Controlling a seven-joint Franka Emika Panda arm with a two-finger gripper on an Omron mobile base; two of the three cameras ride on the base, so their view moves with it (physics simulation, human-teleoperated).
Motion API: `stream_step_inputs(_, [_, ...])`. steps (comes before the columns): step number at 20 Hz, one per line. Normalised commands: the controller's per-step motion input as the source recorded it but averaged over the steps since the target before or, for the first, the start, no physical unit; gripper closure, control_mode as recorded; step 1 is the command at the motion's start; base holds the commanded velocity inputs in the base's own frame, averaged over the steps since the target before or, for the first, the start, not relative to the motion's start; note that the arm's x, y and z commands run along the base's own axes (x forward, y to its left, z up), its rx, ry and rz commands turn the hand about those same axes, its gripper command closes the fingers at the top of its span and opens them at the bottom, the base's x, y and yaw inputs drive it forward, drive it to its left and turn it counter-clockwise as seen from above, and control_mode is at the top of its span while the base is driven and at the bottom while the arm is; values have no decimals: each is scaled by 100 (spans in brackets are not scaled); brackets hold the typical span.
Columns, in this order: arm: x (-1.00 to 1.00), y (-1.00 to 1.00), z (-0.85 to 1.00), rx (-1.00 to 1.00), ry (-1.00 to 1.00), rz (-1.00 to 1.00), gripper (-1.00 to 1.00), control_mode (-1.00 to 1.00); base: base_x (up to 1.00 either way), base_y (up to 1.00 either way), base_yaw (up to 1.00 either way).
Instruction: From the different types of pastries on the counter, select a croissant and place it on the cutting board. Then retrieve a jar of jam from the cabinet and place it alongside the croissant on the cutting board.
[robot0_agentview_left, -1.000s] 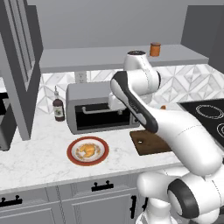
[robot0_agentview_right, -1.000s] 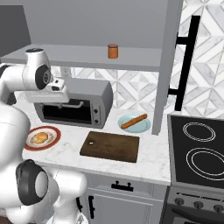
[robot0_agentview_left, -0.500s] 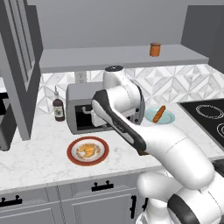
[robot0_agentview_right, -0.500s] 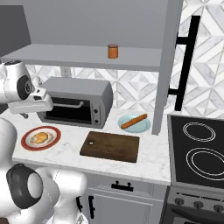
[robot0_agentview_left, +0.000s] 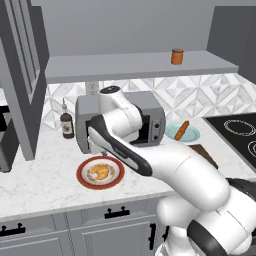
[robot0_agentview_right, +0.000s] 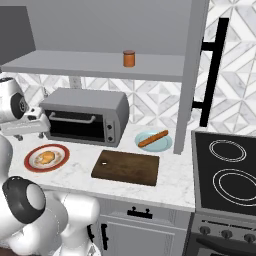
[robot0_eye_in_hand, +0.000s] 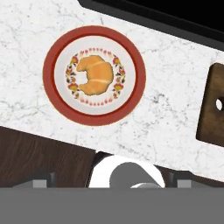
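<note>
The golden curled croissant (robot0_eye_in_hand: 95, 75) (robot0_agentview_left: 100, 172) (robot0_agentview_right: 45, 157) lies on a round red-rimmed plate (robot0_eye_in_hand: 61, 105) on the marbled counter (robot0_eye_in_hand: 175, 87). My gripper (robot0_eye_in_hand: 111, 181) hangs above it, open, fingertips wide apart with nothing between them. The croissant sits up and left of centre in the hand view. To the right lies the dark wooden cutting board (robot0_agentview_right: 127, 166) (robot0_eye_in_hand: 210, 122), bare, and my arm partly hides it in the left base view. On the cabinet shelf (robot0_agentview_right: 75, 65) stands the orange jar of jam (robot0_agentview_right: 129, 58) (robot0_agentview_left: 177, 56).
A silver toaster oven (robot0_agentview_right: 82, 116) stands against the wall behind plate and board. The stick-shaped pastry (robot0_agentview_right: 153, 138) rests on a pale blue plate beside it. A dark bottle (robot0_agentview_left: 66, 125) stands at the back left. The stove (robot0_agentview_right: 230, 170) is at the right.
My arm has swung left, from in front of the toaster oven to over the red-rimmed plate. The gripper stays open. The pastries, board and jar have not moved.
</note>
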Motion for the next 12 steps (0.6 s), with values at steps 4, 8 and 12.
stream_step_inputs(4, [11,28,-13,0,2,0,-100,-100,0,0,0])
stream_step_inputs(8, [20,25,-10,0,0,0,-100,-100,0,0,0])
stream_step_inputs(12, [27,6,-4,0,0,0,-100,-100,0,0,0])
